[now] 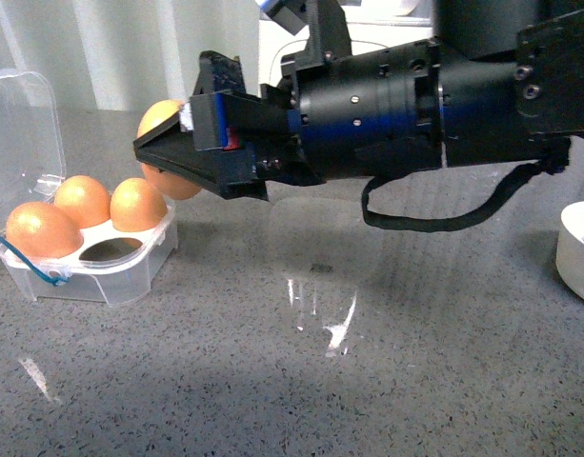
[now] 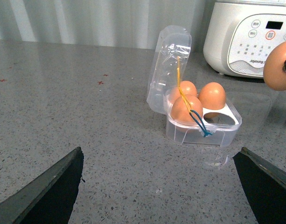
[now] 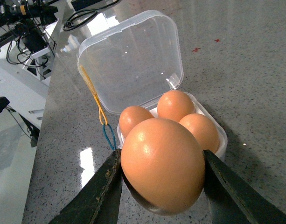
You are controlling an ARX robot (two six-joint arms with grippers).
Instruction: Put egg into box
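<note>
Grey desk [image 1: 415, 381]; the box [image 1: 115, 278] sits at its left, lid open. The right tool [image 1: 172, 152] is clamped on the egg [image 1: 160, 116], held in the air near the box's right side, while the left tool [image 2: 159, 186] is spread wide and empty. Three neighbouring eggs [image 1: 82, 200] are seated and the near cell [image 1: 110, 250] is vacant, so the egg is best centred over it, lowered until seated, then released gently.
</note>
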